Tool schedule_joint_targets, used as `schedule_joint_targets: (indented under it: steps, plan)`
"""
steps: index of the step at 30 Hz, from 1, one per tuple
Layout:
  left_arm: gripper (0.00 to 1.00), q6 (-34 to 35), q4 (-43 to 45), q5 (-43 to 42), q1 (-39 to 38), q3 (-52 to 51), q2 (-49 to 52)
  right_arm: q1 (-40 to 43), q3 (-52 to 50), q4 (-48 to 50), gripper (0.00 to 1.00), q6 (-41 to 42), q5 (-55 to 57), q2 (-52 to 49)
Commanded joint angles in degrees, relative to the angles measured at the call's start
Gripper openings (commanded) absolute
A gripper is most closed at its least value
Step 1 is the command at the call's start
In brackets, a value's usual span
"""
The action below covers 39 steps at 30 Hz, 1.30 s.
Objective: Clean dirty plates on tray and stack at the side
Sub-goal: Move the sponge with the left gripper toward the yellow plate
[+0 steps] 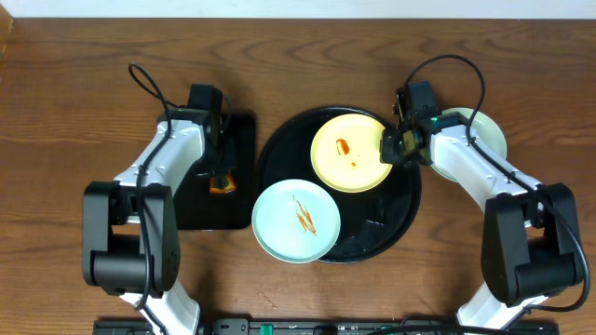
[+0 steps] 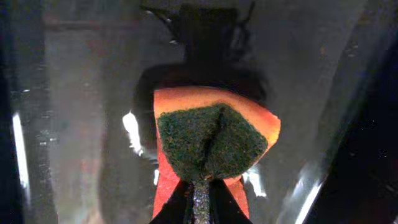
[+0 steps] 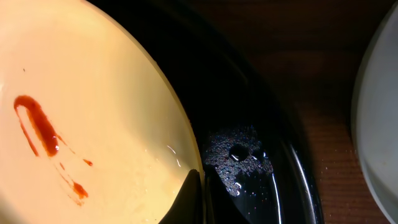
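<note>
Sponge (image 2: 211, 140) sits squeezed in the left gripper (image 2: 198, 186); the right gripper (image 3: 202, 183) pinches the yellow plate (image 3: 93, 93). That and the mint plate (image 1: 279, 233) need cleaning; one white plate (image 1: 492, 135) lies beside the tray (image 1: 391, 228).

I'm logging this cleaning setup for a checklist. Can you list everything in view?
yellow plate: one, pale yellow with a red sauce streak, on the round tray's far side.
mint plate: one, pale mint with orange streaks, overlapping the round tray's near-left rim.
third plate: one, pale mint-white, on the table right of the round tray, partly hidden.
round tray: one, glossy black, table centre.
rectangular tray: one, black, left of the round tray.
sponge: one, orange with a dark green scouring face, over the rectangular tray.
table: one, brown wood grain.
left arm: one, white and black, jaws shut on the sponge.
right arm: one, white and black, jaws shut on the yellow plate's right rim.
</note>
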State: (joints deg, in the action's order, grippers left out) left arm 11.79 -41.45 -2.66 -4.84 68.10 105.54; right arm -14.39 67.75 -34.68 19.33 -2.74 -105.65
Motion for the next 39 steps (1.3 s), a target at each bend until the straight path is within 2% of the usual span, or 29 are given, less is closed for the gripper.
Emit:
schedule_joint_targets:
  steps: [1,6,21,28,31,39]
  plan:
    - [0.08,-0.2,0.3,0.1,0.0,2.8,-6.5,-0.3,-0.3,-0.1,0.01,0.8,0.8,-0.1]
    - [0.07,-0.2,0.9,0.1,0.0,2.8,-11.6,-0.3,-0.3,-0.2,0.01,0.8,0.8,-0.1]
    - [0.07,-0.1,0.6,0.0,-0.1,2.8,-11.9,-0.3,-0.3,-0.3,0.01,0.8,0.8,-0.1]
    - [0.08,-0.1,1.1,-7.5,-0.1,2.7,-11.9,-0.3,-0.3,-0.4,0.01,0.8,0.8,-0.1]
    - [0.08,3.6,2.1,-7.9,-0.1,2.6,-11.9,-0.3,-0.3,-0.5,0.01,0.8,0.8,-0.1]
    - [0.08,3.9,5.2,-11.5,-2.6,2.5,-11.6,-0.3,-0.3,-0.5,0.01,0.8,0.8,-0.1]
